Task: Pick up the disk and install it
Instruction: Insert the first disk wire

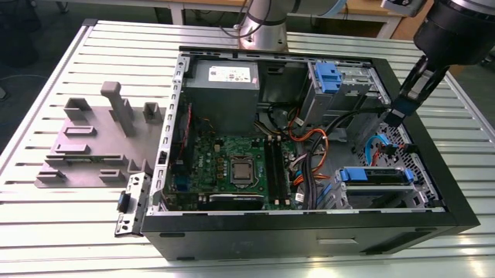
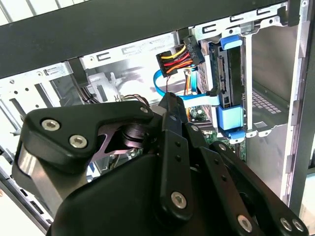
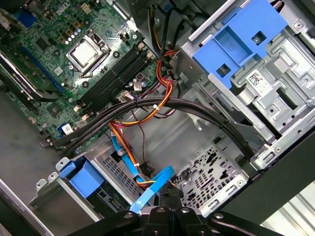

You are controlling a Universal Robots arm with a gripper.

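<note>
The disk, a flat drive in a bright blue carrier, lies in the metal drive cage at the near corner of the open computer case, on the exterior view's right. Its blue carrier end shows in the first wrist view and its edge in the second wrist view. My gripper hangs over the case above and behind the disk, apart from it. Its fingers meet at a point and look shut with nothing seen between them. A flat blue cable passes close by the tip.
A black cable bundle and orange wires cross the case floor between motherboard and cage. The grey power supply and a blue-latched bay fill the far end. A grey fixture plate lies on the slatted table.
</note>
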